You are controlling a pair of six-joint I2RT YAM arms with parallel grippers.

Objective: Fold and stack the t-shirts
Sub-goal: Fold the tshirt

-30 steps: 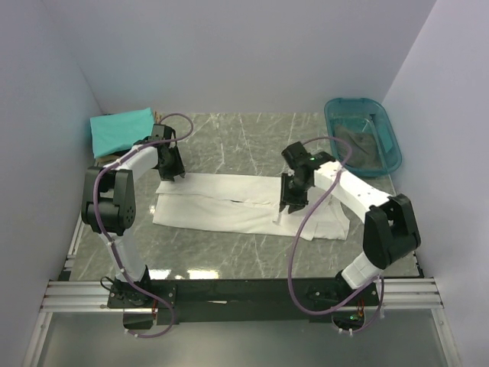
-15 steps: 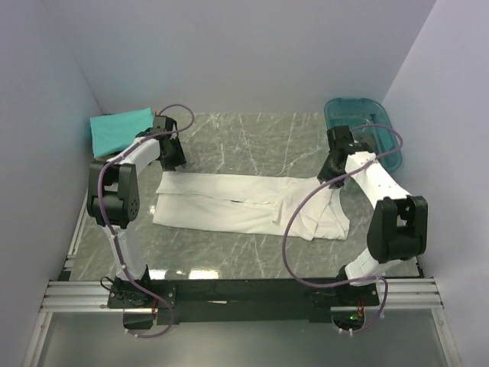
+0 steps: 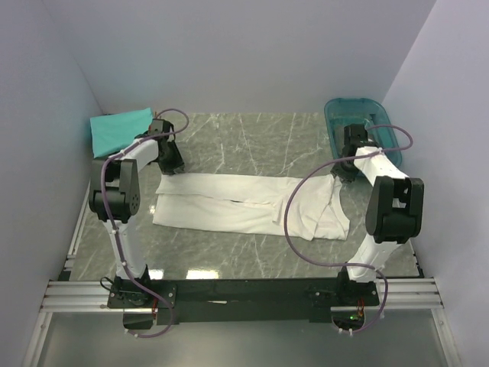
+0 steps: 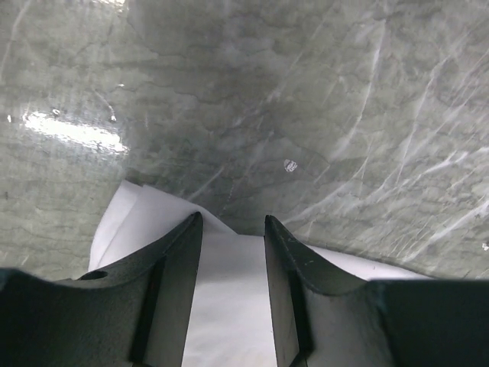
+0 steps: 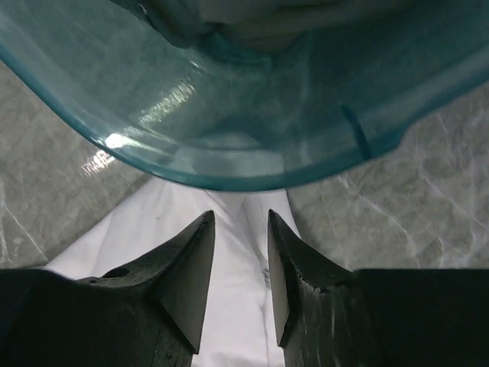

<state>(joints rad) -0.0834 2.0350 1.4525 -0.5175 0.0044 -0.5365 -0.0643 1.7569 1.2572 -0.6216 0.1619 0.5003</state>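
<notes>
The white t-shirt (image 3: 237,205) lies as a long strip across the middle of the table, its print hidden. My left gripper (image 3: 170,163) is at its far left corner. In the left wrist view this gripper (image 4: 233,218) is open, with white cloth (image 4: 221,306) under the gap. My right gripper (image 3: 348,173) is at the shirt's far right corner, against the tub. In the right wrist view it (image 5: 241,214) is open over white cloth (image 5: 238,298). The teal t-shirt (image 3: 118,128) lies folded at the far left. A dark cloth (image 3: 359,144), likely the black t-shirt, lies in the tub.
The translucent teal plastic tub (image 3: 390,138) stands at the far right; its rim (image 5: 229,180) is just ahead of my right fingers. The grey marble table (image 3: 252,145) shows beyond the shirt. White walls close the left, back and right sides.
My right gripper moved from the shirt's middle to its far right corner by the tub, and the shirt's right end stayed as it was. My left gripper barely shifted.
</notes>
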